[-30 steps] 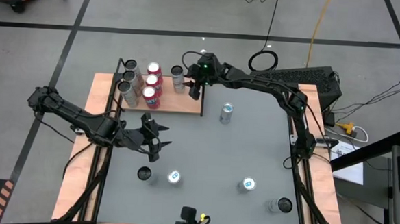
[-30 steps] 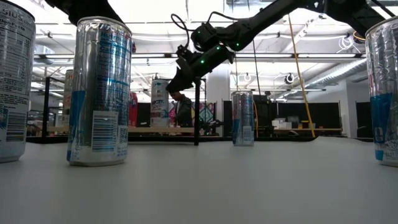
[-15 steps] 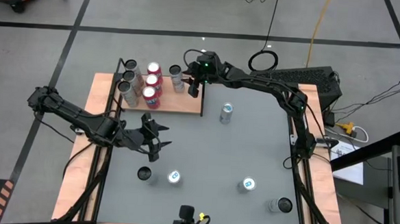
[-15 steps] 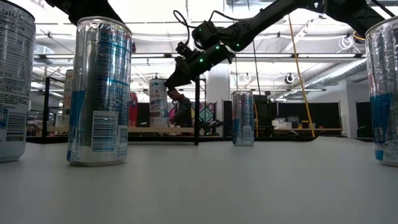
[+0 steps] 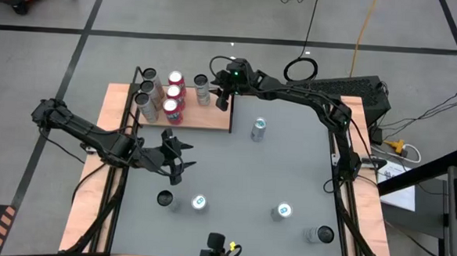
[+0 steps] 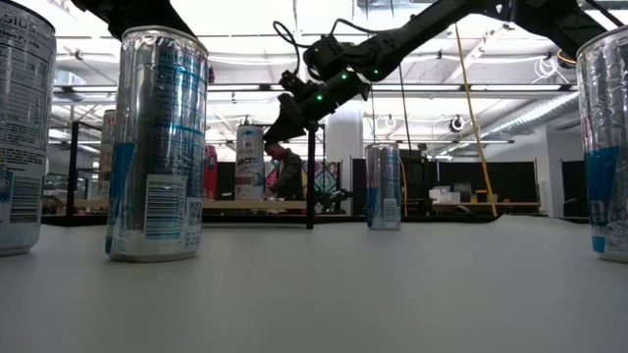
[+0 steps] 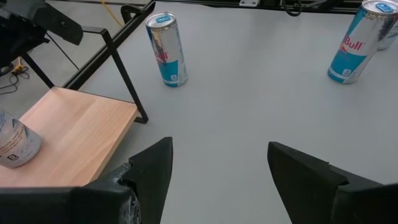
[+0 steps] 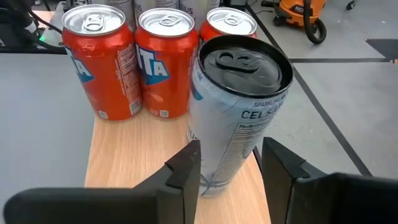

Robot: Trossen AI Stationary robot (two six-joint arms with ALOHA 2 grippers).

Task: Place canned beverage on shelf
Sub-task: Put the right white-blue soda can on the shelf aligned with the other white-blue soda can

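The light-brown shelf (image 5: 205, 117) stands at the table's far left and shows in the right wrist view (image 8: 143, 149). On it stand three red cans (image 5: 174, 94) and several silver ones (image 5: 145, 91). A pale can with a black top (image 8: 236, 112) stands upright on its base at the shelf's right end (image 5: 203, 88). My right gripper (image 8: 230, 165) is mostly closed, with one finger on each side of this can, at its near-right. My left gripper (image 5: 174, 153) is open and empty over the table's left middle, also seen in its wrist view (image 7: 214, 168).
Loose cans stand on the grey table: one right of the shelf (image 5: 258, 129) and several near the front edge (image 5: 199, 202) (image 5: 284, 211) (image 5: 321, 235). The shelf's black post (image 6: 310, 176) stands by the right gripper. Bare tabletop lies in the middle.
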